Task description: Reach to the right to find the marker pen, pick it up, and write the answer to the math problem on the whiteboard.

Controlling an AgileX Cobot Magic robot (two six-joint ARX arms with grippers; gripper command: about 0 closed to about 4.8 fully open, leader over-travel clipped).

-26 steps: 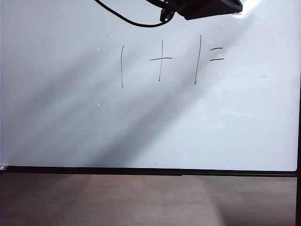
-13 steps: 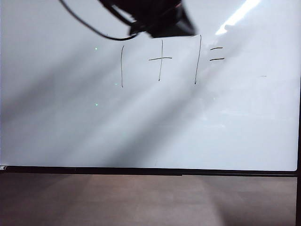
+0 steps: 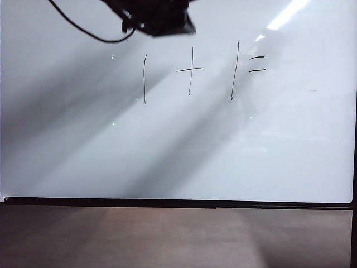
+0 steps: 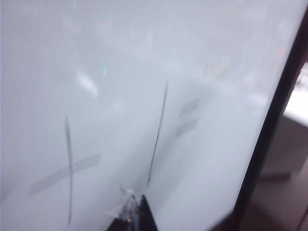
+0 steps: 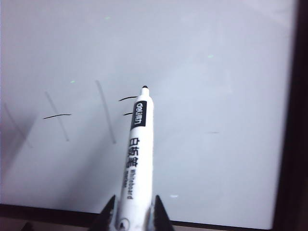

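Observation:
The whiteboard (image 3: 290,145) fills the exterior view, with the math problem (image 3: 189,71) drawn in thin black strokes on its upper half. No answer is in view; the board beside the dashes is bare. My right gripper (image 5: 134,198) is shut on the marker pen (image 5: 137,159). The pen's white barrel runs out from between the jaws, and its dark tip points at the board close to the two dashes (image 5: 127,106). My left gripper (image 4: 138,204) shows only as a dark pointed tip close over the board, near the second stroke of the math problem (image 4: 158,134); its jaws look pressed together.
A dark arm part (image 3: 159,17) with a black cable (image 3: 83,30) hangs at the top edge, above the first digit. The board's black frame (image 3: 167,202) runs along the bottom, with a brown surface (image 3: 167,240) below. The frame's right edge (image 4: 269,130) shows in the left wrist view.
The dark arm part at the top edge has swept left, from above the dashes to above the first digit, with its cable trailing. The writing is unchanged.

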